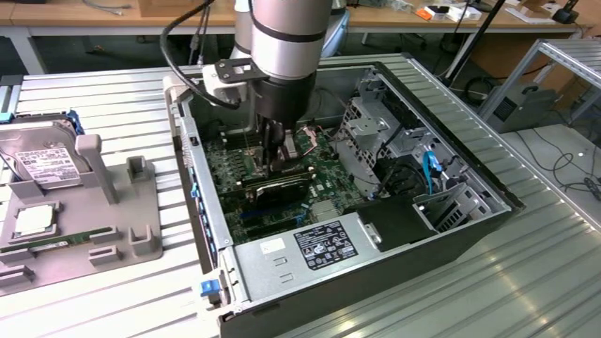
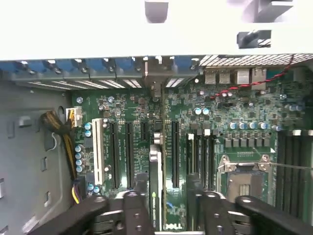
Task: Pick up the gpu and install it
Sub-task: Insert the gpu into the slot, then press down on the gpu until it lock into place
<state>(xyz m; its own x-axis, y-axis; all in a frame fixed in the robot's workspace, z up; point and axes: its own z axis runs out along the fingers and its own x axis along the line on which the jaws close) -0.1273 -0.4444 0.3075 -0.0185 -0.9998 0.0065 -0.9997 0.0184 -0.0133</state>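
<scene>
My end effector (image 2: pixel 168 205) stands released, fingers (image 2: pixel 137 203) straddling the gpu (image 2: pixel 155 186) (edge-on, seated upright in a motherboard (image 2: pixel 132 105) slot); card directly between them, long axis running toward the frame's top edge.

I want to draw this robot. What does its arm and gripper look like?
The arm is a thick silver-grey tube with a black ring around it. Black cables loop beside it. A white block sits at the wrist. The gripper is black, with dark chunky fingers.

Silver cylindrical arm (image 1: pixel 286 35), black band, black cable looped alongside, white wrist bracket, black end effector (image 1: pixel 279 151).
</scene>
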